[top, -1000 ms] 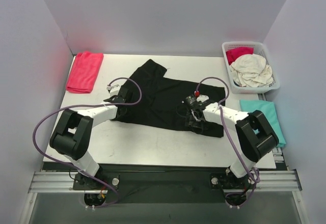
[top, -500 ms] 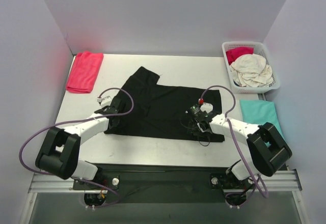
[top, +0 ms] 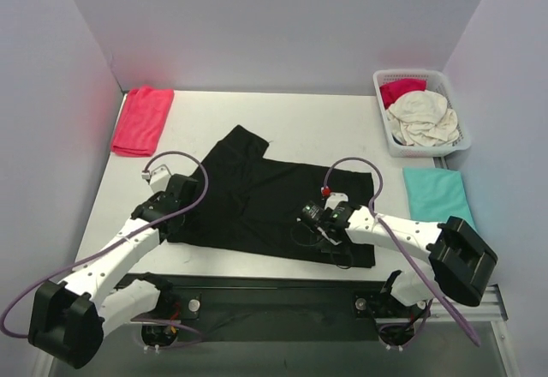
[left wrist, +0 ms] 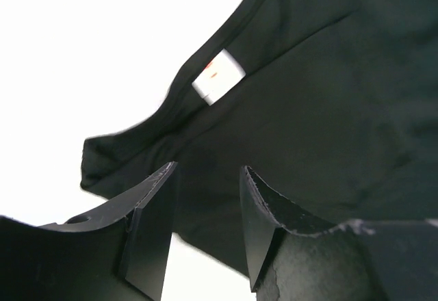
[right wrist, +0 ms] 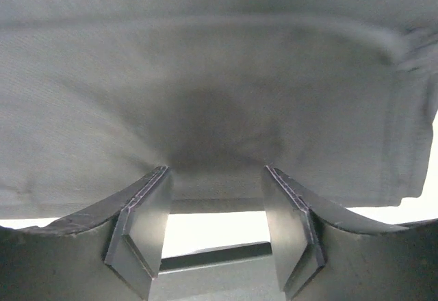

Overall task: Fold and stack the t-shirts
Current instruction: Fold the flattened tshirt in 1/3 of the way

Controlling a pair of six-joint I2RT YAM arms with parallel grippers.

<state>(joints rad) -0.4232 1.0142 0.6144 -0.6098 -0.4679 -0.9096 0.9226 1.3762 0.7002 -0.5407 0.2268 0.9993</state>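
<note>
A black t-shirt [top: 257, 197] lies spread across the middle of the table, its near hem close to the front edge. My left gripper [top: 175, 193] stands at its left side, jaws apart, tips down on the cloth. In the left wrist view, black cloth [left wrist: 328, 109] with a small white neck label [left wrist: 217, 76] lies beyond the left gripper [left wrist: 208, 167]. My right gripper [top: 315, 225] rests on the near right part of the shirt. In the right wrist view its jaws [right wrist: 215, 169] stand apart over the hem [right wrist: 205, 75], with bare table showing between them.
A folded red t-shirt [top: 142, 120] lies at the back left. A teal t-shirt [top: 437, 193] lies folded at the right edge. The white basket [top: 445, 147] at the back right holds a cream shirt [top: 421, 120] and a red one [top: 401, 90].
Both grippers have drawn back toward the near edge, and the black t-shirt has slid with them, ending closer to the front of the table.
</note>
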